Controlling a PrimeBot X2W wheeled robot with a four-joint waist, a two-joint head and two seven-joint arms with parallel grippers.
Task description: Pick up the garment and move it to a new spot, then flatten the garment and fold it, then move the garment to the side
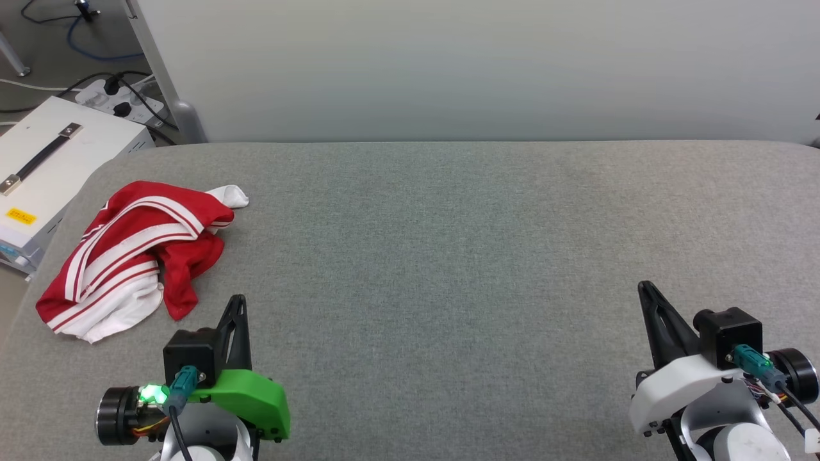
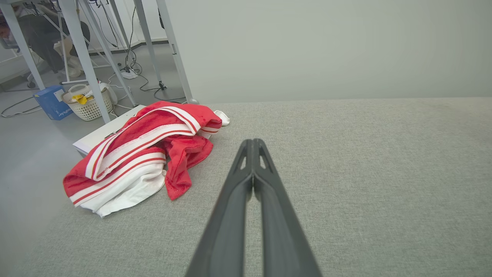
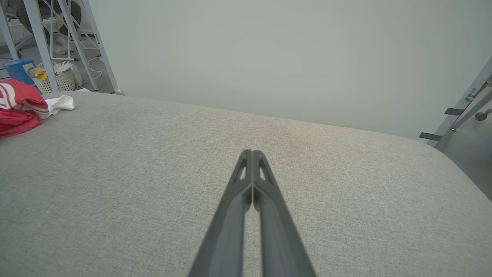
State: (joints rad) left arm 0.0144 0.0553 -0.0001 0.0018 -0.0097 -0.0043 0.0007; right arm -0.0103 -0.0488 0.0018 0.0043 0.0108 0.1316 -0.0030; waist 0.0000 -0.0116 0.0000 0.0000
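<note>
Plainly, the garment point(image 1: 128, 253) was seen crumpled near the tabletop's point(image 1: 448, 256) left edge, untouched. The left claw point(image 1: 238, 299) and right claw point(image 1: 643, 286) were pressed shut, empty. If only one loose layer were pinched, the garment could be dragged off that edge.

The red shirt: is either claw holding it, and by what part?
Nothing is held. The left gripper and right gripper are shut and empty; the garment lies crumpled on the grey surface, apart from both.
</note>
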